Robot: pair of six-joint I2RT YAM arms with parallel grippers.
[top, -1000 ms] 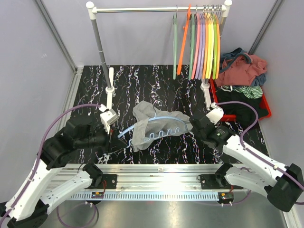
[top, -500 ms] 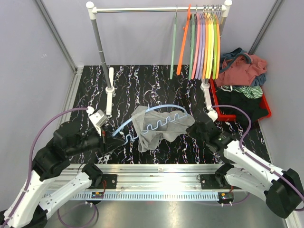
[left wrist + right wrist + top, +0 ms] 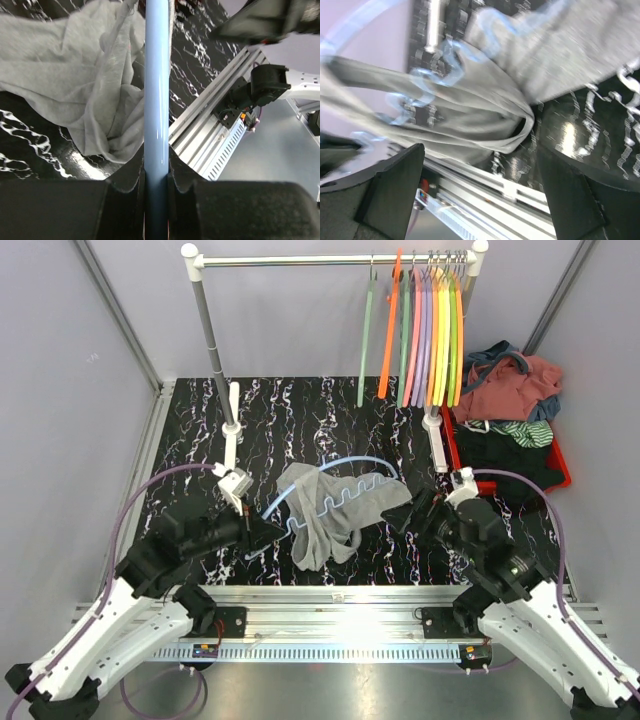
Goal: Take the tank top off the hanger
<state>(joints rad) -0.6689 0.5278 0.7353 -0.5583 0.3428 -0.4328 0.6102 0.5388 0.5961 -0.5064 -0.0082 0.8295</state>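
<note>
A grey tank top point(image 3: 325, 512) drapes over a light blue hanger point(image 3: 345, 461) lying low over the middle of the black marbled table point(image 3: 300, 410). My left gripper point(image 3: 262, 532) is shut on the hanger's left end. In the left wrist view the blue bar point(image 3: 156, 75) runs straight up from between the closed jaws point(image 3: 156, 186), with the tank top point(image 3: 75, 85) bunched to its left. My right gripper point(image 3: 408, 512) stands open just right of the cloth. The right wrist view shows its gap point(image 3: 480, 195) bare, with the tank top point(image 3: 485, 115) and wavy hanger point(image 3: 422, 80) beyond it.
A clothes rack point(image 3: 330, 258) spans the back, with several coloured hangers point(image 3: 430, 330) at its right end and white posts point(image 3: 232, 425) on the table. A red bin point(image 3: 515, 455) of clothes sits at the right. An aluminium rail point(image 3: 330, 595) lines the front edge.
The right gripper has opened, let go of the tank top and risen. The left gripper has shifted the hanger slightly right; the cloth now sags toward the front.
</note>
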